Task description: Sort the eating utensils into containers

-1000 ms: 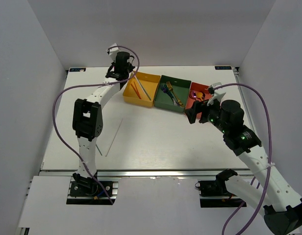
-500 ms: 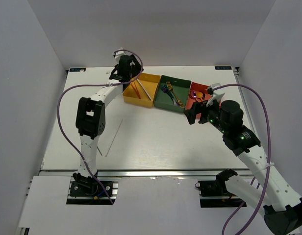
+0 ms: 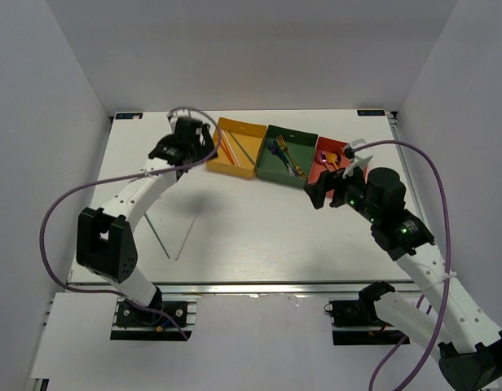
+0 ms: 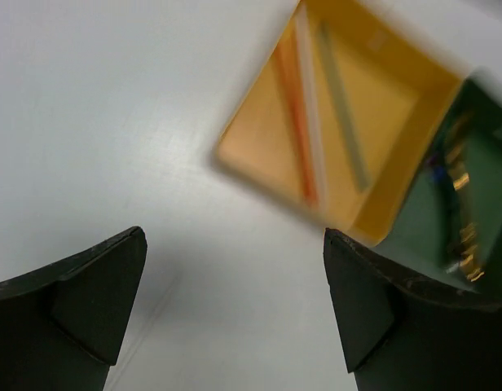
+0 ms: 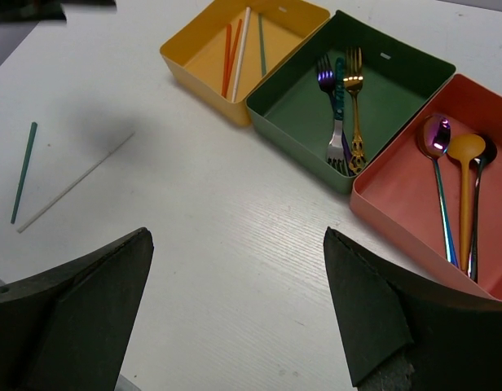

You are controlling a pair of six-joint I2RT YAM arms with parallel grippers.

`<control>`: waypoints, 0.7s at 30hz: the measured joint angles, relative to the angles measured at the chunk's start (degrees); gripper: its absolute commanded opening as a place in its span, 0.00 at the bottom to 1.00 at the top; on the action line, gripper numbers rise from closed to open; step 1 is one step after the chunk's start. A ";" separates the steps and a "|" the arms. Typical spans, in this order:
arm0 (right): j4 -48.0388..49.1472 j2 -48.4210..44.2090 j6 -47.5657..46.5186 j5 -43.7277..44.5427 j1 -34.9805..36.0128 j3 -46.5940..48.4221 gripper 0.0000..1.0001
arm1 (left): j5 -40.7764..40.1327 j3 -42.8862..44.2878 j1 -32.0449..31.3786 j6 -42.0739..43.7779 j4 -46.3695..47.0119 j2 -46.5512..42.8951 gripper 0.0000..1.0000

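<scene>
The yellow tray (image 5: 204,72) holds two red chopsticks (image 5: 228,49), a pale chopstick (image 5: 241,54) and a green chopstick (image 5: 262,46). Purple, silver and gold forks (image 5: 342,114) lie in the dark green tray (image 5: 293,104). Pink, orange and black spoons (image 5: 461,187) lie in the red-orange tray (image 5: 398,189). On the table lie a green chopstick (image 5: 23,171) and a pale chopstick (image 5: 76,194). My left gripper (image 3: 194,148) is open and empty just left of the yellow tray (image 4: 255,142). My right gripper (image 5: 235,309) hovers open and empty in front of the trays.
The three trays stand in a row at the back of the white table (image 3: 259,228), yellow tray (image 3: 229,169) leftmost. The loose green chopstick (image 3: 156,235) and pale chopstick (image 3: 189,231) lie left of centre. The left arm's purple cable (image 3: 63,204) loops over the left side.
My left gripper has opened and drawn back from over the yellow tray's far corner to its left side, the arm swinging low. The right arm has not moved.
</scene>
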 measured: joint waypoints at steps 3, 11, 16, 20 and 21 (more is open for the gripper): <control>-0.02 0.04 -0.07 -1.44 0.00 -0.13 0.89 | 2.25 -12.66 0.00 1.11 -3.54 -4.02 0.98; -0.15 0.00 -0.20 -4.96 0.00 -0.61 0.89 | 9.46 -28.15 0.00 5.20 -11.76 -5.40 0.98; -0.15 -0.44 -0.52 -6.43 0.00 -0.63 0.89 | 12.17 -30.60 0.00 6.05 -11.82 -6.75 0.91; -0.13 -0.79 -0.85 -7.06 0.00 -0.66 0.89 | 13.46 -33.31 0.00 6.51 -12.02 -6.69 0.85; -0.13 -0.79 -0.94 -7.15 0.00 -0.66 0.89 | 13.64 -33.97 0.00 6.58 -12.17 -6.58 0.85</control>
